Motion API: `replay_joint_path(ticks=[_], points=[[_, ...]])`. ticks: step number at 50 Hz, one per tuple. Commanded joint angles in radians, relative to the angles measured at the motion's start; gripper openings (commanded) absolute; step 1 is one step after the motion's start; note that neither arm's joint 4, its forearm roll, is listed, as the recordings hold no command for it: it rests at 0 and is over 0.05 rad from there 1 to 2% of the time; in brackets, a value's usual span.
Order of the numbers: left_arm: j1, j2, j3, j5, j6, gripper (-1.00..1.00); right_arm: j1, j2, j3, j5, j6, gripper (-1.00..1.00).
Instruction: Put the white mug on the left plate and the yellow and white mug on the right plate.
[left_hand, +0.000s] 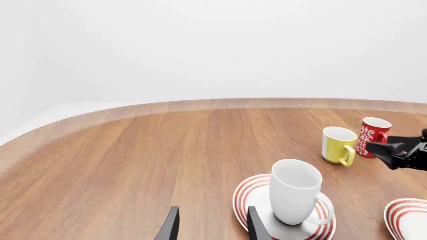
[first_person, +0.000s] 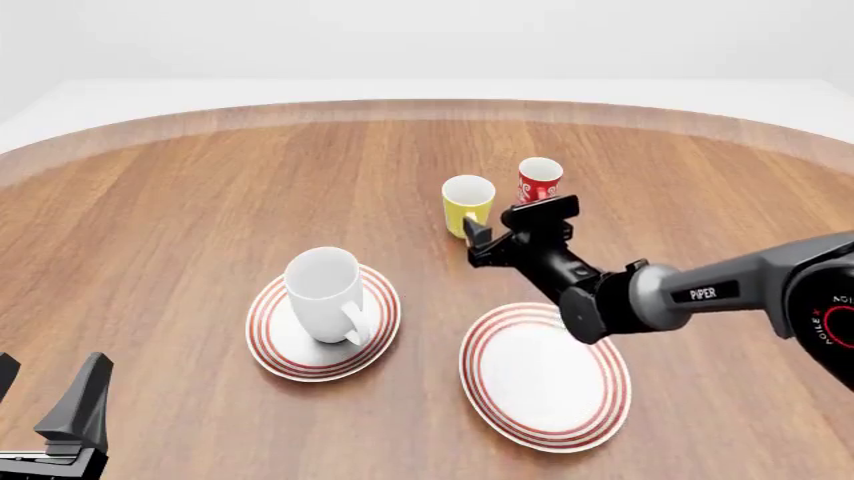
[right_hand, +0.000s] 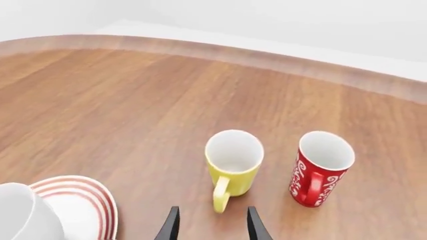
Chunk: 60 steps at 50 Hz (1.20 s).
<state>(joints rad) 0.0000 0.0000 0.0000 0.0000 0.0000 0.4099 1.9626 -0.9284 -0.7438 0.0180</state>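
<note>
At the far left of the front view, the left gripper (first_person: 47, 395) sits low near the table's near edge, its dark fingers spread apart and holding nothing. To its right, the white mug (first_person: 327, 293) stands upright on the left plate (first_person: 274, 340), a round white plate with red rings around its rim. The mug is large, plain and all white, with a loop handle turned toward the near side. Next comes the right plate (first_person: 545, 378), ringed the same way and bare on top, lying well apart from the first. Beyond it, the yellow and white mug (first_person: 469, 204) stands upright on the bare wood, yellow outside and white inside. The right gripper (first_person: 497, 226) hovers just in front of it, fingers parted and gripping nothing. A red cup (first_person: 539, 180) with white marks stands just beside the yellow mug, on its right.

The table (first_person: 174, 220) is brown wood grain with a curved, lighter far edge, and pale walls rise behind it.

The right wrist view shows the yellow mug's handle (right_hand: 221, 194) pointing toward the gripper, in line with the gap between the two fingertips (right_hand: 170, 226), a detail the front view hides behind the arm. The left wrist view shows the white mug's open mouth and the right gripper reaching in from the side.
</note>
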Motion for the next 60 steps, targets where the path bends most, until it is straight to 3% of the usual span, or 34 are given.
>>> replay_joint_path(ticks=[1, 35, 60], points=[[0.0, 0.0, 0.0, 0.0, 0.0, 1.0, -0.012, 0.032, -0.055, 0.028, -0.009, 1.0], [0.0, 0.0, 0.0, 0.0, 0.0, 1.0, -0.016, 0.195, -0.24, 0.101, 0.001, 1.0], [0.0, 0.0, 0.0, 0.0, 0.0, 1.0, -0.014, 0.279, -0.304, 0.118, 0.014, 1.0]])
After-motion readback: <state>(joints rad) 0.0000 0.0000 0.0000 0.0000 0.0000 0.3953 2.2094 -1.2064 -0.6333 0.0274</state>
